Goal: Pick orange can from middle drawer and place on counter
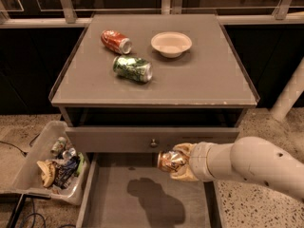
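The orange can (170,161) is coppery with silver ends and lies sideways in my gripper (179,162), which is shut on it. I hold it in the air above the open middle drawer (118,203), level with the grey drawer front and its knob (153,143). The can's shadow falls on the drawer floor below. My white arm (247,167) comes in from the right. The grey counter (199,80) lies above and behind the gripper.
On the counter lie a red can (116,41), a green-and-white can (133,68) and a white bowl (171,43). A clear bin of trash (54,163) stands on the floor left of the drawer. A white post (289,96) stands at right.
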{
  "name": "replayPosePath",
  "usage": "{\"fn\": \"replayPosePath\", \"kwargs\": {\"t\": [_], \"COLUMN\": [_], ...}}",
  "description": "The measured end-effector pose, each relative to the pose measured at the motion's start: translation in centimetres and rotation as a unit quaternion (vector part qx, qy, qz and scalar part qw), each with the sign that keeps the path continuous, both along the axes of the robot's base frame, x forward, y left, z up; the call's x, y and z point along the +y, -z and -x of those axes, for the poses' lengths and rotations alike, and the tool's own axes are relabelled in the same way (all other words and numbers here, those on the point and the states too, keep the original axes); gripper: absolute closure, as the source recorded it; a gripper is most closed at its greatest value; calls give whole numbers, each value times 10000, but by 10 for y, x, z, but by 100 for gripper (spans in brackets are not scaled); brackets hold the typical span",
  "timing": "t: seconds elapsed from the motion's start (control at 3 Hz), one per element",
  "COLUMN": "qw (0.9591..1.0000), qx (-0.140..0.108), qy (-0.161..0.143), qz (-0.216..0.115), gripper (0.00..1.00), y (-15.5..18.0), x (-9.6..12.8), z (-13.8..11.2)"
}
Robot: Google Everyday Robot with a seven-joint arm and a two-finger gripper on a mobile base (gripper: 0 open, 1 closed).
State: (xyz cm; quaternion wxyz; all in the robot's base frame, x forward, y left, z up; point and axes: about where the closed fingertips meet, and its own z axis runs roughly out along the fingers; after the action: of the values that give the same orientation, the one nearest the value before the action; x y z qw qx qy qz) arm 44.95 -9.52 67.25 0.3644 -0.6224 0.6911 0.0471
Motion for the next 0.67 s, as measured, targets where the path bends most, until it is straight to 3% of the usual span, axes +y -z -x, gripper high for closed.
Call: {"fn": "replayPosePath", "kwargs": {"t": [0.33, 0.67], "qw": [10000, 9995], "qx": [-1, -287], "qy": [0, 21], "qz": [1, 161], "gripper": [100, 100], "y": [0, -31], "x": [0, -7], "z": [0, 0]}}
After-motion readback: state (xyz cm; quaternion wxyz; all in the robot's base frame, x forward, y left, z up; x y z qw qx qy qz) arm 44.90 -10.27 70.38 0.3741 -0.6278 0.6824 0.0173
